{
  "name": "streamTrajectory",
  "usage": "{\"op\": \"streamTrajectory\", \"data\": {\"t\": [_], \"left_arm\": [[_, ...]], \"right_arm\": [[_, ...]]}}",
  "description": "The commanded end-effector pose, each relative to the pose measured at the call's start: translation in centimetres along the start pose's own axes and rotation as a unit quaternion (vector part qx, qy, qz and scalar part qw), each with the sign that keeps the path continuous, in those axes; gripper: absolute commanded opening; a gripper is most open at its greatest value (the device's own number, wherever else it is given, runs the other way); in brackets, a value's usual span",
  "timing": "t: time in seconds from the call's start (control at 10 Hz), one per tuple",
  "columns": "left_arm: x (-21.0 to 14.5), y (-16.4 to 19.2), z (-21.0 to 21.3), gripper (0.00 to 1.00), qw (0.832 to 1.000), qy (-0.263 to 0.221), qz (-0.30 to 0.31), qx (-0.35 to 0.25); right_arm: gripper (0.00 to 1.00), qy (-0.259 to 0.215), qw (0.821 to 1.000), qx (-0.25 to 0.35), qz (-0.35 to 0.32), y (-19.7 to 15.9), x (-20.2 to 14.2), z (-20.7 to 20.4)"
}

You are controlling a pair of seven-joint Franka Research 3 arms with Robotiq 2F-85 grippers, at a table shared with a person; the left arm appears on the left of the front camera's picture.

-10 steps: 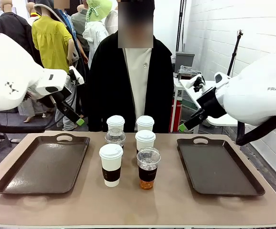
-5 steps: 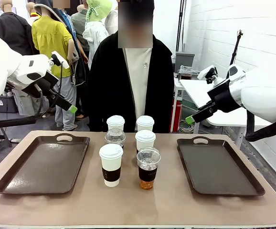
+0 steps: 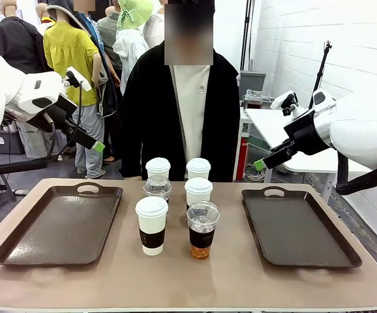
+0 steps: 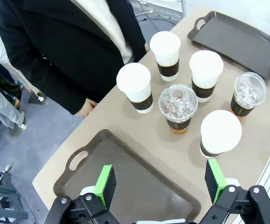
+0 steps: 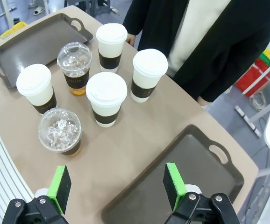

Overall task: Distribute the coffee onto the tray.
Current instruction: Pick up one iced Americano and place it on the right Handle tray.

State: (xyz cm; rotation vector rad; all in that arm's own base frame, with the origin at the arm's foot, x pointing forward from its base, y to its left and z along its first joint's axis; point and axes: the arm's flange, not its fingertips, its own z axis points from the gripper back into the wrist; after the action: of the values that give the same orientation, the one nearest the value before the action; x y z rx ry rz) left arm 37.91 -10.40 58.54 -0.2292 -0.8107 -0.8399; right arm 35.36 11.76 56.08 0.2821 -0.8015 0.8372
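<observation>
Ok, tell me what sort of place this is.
Probably a robotics lab or demo room staged as a coffee counter: lidded coffee cups and two brown serving trays sit on a table, with a white brick wall and equipment stands behind.

Six cups point(image 3: 198, 193) midway between left tray point(image 3: 58, 228) and right tray point(image 3: 298, 229) on the table point(image 3: 175, 282), person point(image 3: 150, 117) behind them

The left gripper point(image 4: 160, 182) hung over the bench point(image 4: 121, 116), fingers point(image 4: 105, 185) spread wide around nothing. Under it lay a brown tray point(image 4: 125, 172). Beyond clustered four white-lidded cups point(image 4: 133, 86) and two domed cups point(image 4: 178, 103). Past them lay a second tray point(image 4: 240, 39). A person in a black coat point(image 4: 51, 51) stood alongside.
</observation>
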Motion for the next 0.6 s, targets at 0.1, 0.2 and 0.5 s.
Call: {"op": "streamTrajectory", "data": {"t": [0.1,0.2,0.5], "left_arm": [[0.02,0.05,-0.07,1.00,1.000,0.002,0.004,-0.002],[0.02,0.05,-0.07,1.00,1.000,0.002,0.004,-0.002],[0.02,0.05,-0.07,1.00,1.000,0.002,0.004,-0.002]], "right_arm": [[1.00,-0.001,1.000,0.001,0.000,-0.03,0.01,0.05],[1.00,-0.001,1.000,0.001,0.000,-0.03,0.01,0.05],[1.00,-0.001,1.000,0.001,0.000,-0.03,0.01,0.05]]}}
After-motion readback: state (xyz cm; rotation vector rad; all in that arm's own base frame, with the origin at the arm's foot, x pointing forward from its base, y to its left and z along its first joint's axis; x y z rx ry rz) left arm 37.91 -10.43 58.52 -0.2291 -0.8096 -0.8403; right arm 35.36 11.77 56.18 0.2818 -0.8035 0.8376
